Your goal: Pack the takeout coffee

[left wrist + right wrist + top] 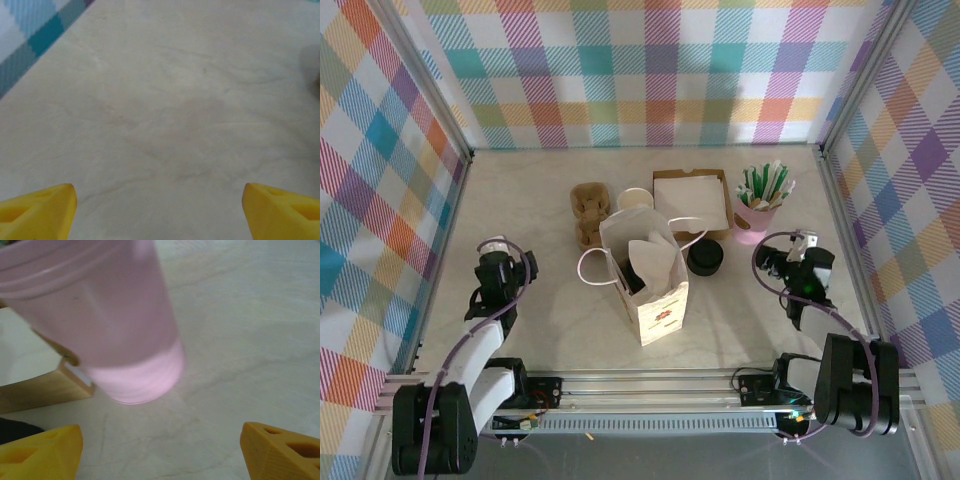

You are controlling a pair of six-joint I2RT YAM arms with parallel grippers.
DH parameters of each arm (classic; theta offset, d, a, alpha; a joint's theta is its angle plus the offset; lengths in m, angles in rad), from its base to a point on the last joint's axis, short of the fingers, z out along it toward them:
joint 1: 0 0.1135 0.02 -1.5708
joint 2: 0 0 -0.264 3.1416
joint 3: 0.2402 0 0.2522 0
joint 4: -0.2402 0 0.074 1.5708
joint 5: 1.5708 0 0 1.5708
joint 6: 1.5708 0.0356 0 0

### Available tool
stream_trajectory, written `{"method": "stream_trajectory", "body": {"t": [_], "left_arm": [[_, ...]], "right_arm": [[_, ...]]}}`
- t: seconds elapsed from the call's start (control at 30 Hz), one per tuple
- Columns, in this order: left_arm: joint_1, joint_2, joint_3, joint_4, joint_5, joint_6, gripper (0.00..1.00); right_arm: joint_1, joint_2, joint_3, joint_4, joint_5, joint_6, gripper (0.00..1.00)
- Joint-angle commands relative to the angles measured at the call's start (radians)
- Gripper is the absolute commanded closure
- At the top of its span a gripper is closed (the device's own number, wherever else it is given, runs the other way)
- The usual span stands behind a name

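The left claw point(160, 212) gapes wide over the table point(170, 100), holding nothing. The right claw point(160, 452) gapes too, empty, near the pink cup point(110, 325) (not touching). The coffee point(628, 278) sits inside the bag point(660, 305), dark lid showing.

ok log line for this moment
left gripper open, empty, over table | right gripper open, empty, near pink cup | paper bag upright

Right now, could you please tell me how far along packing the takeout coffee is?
Seemingly done: the paper bag stands upright with white paper and a dark shape, possibly the coffee's lid, inside; I cannot confirm it. In hand: nothing; the left fingers and right fingers stand wide apart and empty, the right beside the pink cup. Left: perhaps only checking the bag.
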Motion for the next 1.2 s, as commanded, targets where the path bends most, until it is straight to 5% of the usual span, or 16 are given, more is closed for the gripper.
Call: {"method": "stream_trajectory", "body": {"t": [0.0,0.23,0.57,0.67,0.93,1.17], "left_arm": [[0.012,0.075,-0.028,0.236,0.118,-0.014,0.13],[0.012,0.253,-0.063,0.54,0.187,-0.031,0.12],[0.014,0.475,-0.009,0.734,0.263,-0.006,0.1],[0.014,0.545,-0.012,0.81,0.241,-0.009,0.06],[-0.022,0.622,0.0,0.849,0.175,0.008,0.0],[-0.073,0.618,0.047,0.756,0.046,0.028,0.0]], "right_arm": [[0.005,0.037,-0.007,0.199,-0.082,-0.004,0.17],[0.008,0.173,0.006,0.383,-0.133,0.009,0.14],[0.014,0.359,-0.038,0.656,-0.157,-0.018,0.12],[0.023,0.432,-0.042,0.743,-0.129,-0.012,0.05],[0.159,0.389,0.139,0.33,0.173,-0.069,0.01],[0.178,0.387,0.134,0.338,0.252,-0.07,0.01]]}}
